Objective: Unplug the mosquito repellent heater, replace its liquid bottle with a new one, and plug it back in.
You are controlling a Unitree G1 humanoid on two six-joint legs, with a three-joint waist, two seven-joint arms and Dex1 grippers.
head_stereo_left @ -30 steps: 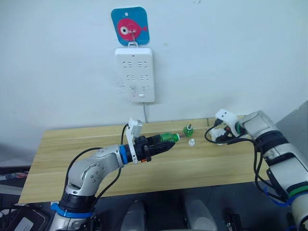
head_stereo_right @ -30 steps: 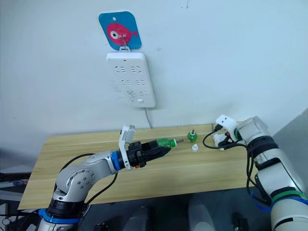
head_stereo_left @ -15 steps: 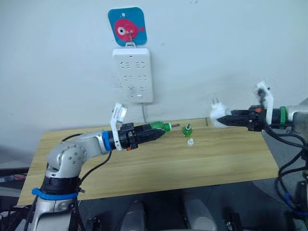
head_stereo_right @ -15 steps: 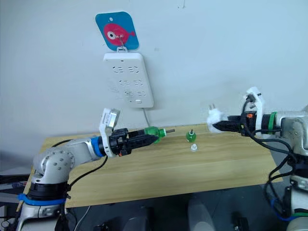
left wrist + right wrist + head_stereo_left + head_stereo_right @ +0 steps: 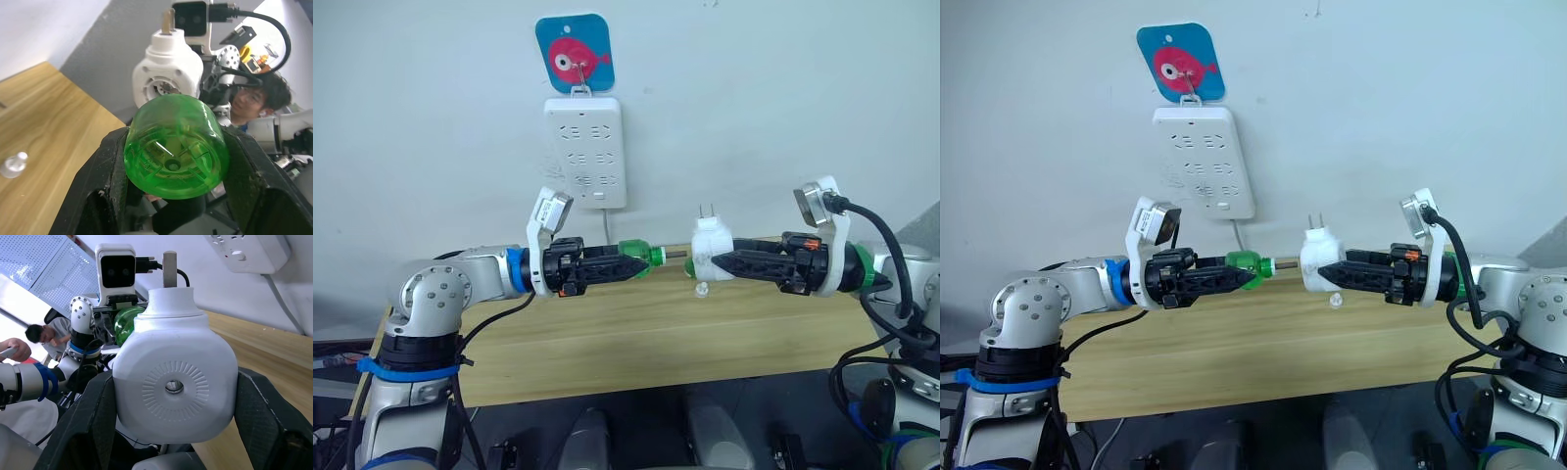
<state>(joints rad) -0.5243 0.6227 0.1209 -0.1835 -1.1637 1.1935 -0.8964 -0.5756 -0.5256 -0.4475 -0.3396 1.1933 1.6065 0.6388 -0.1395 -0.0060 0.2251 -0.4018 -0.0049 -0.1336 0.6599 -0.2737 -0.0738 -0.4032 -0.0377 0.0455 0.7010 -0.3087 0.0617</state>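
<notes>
I'm holding the green liquid bottle [image 5: 633, 254] clenched in my left gripper [image 5: 625, 266], its wick tip pointing straight at the mosquito repellent heater [image 5: 711, 247] — that one is sitting gripped in my right gripper [image 5: 722, 262], prongs up, above the wooden table [image 5: 636, 338] and below the wall power strip [image 5: 586, 151].

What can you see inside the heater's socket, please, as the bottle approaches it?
In the heater, the round socket shows a ribbed ring and small central parts. The green bottle covers its lower edge; deeper inside is not visible.
</notes>
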